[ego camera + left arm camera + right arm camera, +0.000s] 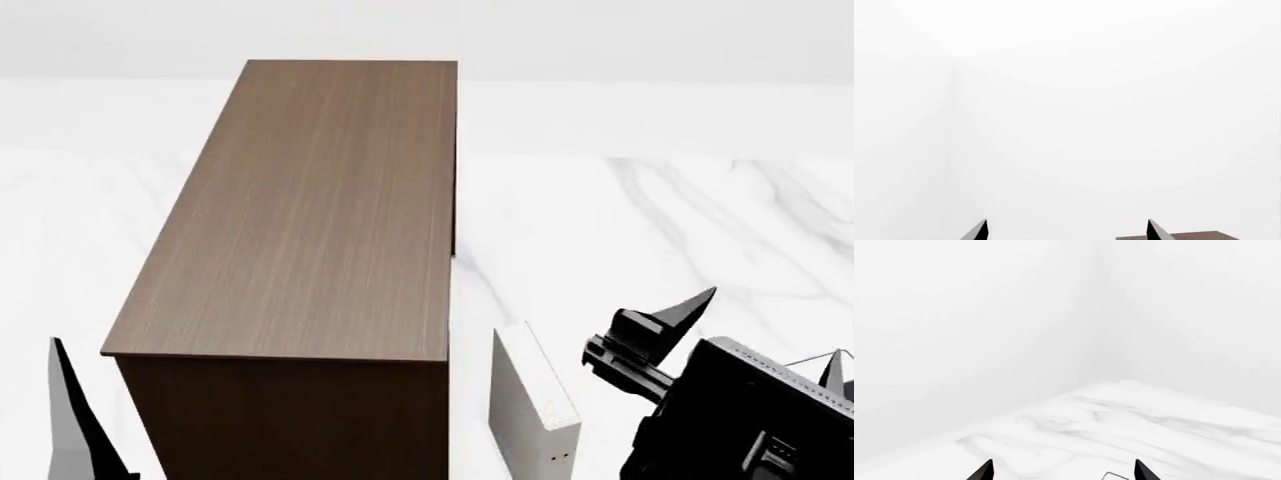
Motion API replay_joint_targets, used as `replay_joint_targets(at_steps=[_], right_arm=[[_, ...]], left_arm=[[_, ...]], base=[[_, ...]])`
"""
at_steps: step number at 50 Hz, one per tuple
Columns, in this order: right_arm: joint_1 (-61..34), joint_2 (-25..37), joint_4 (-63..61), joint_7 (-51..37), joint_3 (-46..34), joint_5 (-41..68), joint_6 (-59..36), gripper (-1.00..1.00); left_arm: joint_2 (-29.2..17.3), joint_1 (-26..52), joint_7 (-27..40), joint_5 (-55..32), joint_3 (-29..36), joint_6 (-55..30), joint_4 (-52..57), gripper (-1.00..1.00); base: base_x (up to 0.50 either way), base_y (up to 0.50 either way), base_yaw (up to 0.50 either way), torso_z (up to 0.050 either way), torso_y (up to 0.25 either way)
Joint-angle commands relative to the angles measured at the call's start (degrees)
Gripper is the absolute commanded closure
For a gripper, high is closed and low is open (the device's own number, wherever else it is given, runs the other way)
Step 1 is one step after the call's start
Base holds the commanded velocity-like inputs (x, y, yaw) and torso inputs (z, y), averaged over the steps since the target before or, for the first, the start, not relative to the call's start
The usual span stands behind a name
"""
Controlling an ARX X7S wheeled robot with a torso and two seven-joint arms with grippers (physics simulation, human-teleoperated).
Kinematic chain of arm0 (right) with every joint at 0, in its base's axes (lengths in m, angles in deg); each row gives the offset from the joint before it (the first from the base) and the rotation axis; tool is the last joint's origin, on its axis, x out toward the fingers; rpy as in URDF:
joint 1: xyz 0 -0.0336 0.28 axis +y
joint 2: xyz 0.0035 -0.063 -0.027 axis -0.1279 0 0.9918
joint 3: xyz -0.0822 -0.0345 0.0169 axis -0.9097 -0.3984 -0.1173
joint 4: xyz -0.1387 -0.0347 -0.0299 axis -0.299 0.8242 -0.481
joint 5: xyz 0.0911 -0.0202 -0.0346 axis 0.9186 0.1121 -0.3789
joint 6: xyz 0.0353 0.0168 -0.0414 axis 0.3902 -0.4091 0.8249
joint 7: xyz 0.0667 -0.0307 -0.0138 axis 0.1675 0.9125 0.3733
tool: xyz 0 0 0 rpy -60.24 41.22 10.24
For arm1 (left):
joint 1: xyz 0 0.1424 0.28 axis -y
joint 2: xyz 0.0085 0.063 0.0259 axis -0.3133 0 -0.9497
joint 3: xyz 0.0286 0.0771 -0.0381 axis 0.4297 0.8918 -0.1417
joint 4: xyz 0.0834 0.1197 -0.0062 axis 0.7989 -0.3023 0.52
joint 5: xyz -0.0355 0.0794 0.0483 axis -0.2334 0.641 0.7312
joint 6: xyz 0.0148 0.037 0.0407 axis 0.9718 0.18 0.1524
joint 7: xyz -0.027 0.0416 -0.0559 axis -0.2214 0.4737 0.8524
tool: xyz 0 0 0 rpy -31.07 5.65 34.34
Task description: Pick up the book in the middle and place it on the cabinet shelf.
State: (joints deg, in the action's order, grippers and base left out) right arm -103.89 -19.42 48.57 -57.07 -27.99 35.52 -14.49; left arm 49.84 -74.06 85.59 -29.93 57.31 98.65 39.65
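My right gripper hangs at four o'clock with fingers apart, empty; my left gripper is spread too; the cabinet shelf fills ten o'clock; an off-white book stands beside it; the grey book is out of view.

White marble-veined floor underfoot, plain white walls meeting in a corner; soft, even light, faint shadows.

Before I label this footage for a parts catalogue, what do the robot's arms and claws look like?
The right claw is matte black with sharp, tapering triangular fingers on a blocky black housing with small pale markings. The left claw shows only dark pointed fingertips. No cables are visible.
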Motion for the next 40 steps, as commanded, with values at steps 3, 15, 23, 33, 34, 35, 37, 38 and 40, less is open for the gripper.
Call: replay_joint_targets(at_steps=[3,15,23,33,34,35,37,38,40], right_arm=[[-5.5,-2.6,-1.6,-3.4,3.2,4.3,-11.5,-1.0],[-9.8,-2.5,-0.4,-8.2,4.1,9.5,-19.4,-1.0],[-12.4,-2.9,0.2,-11.5,6.9,15.6,-24.8,-1.0],[-12.2,-2.2,1.4,-14.7,6.8,17.4,-24.4,-1.0],[-12.2,-2.3,1.5,-15.2,6.9,17.6,-24.6,-1.0],[-12.3,-2.2,1.5,-15.3,6.8,17.8,-24.6,-1.0],[-12.2,-2.1,2.0,-15.6,6.6,18.1,-24.2,-1.0],[-12.2,-2.1,2.4,-15.6,6.4,18.2,-24.1,-1.0],[-12.0,-2.0,3.1,-15.8,6.2,18.5,-24.0,-1.0]], left_arm=[[0.7,-0.1,-1.1,1.1,-0.7,0.3,-0.1,-1.0],[0.4,-0.1,-0.6,1.1,-0.3,0.4,-0.4,-1.0],[0.2,-0.1,-0.4,1.0,-0.1,0.2,-0.2,-1.0],[-0.1,0.0,-0.1,0.9,0.2,0.2,-0.5,-1.0],[-0.1,0.0,-0.1,0.9,0.3,0.2,-0.5,-1.0],[-0.1,0.0,-0.1,0.9,0.3,0.2,-0.5,-1.0],[-0.2,0.1,0.0,0.9,0.3,0.2,-0.6,-1.0],[-0.2,0.1,0.0,0.8,0.4,0.4,-0.8,-1.0],[-0.3,0.1,0.1,0.8,0.4,0.4,-0.8,-1.0]], base=[[0.0,0.0,0.0,0.0,0.0],[0.0,0.0,0.0,0.0,0.0],[0.0,0.0,0.0,0.0,0.0],[0.0,0.0,0.0,0.0,0.0],[0.0,0.0,0.0,0.0,0.0],[0.0,0.0,0.0,0.0,0.0],[0.0,0.0,0.0,0.0,0.0],[0.0,0.0,0.0,0.0,0.0],[0.0,0.0,0.0,0.0,0.0]])
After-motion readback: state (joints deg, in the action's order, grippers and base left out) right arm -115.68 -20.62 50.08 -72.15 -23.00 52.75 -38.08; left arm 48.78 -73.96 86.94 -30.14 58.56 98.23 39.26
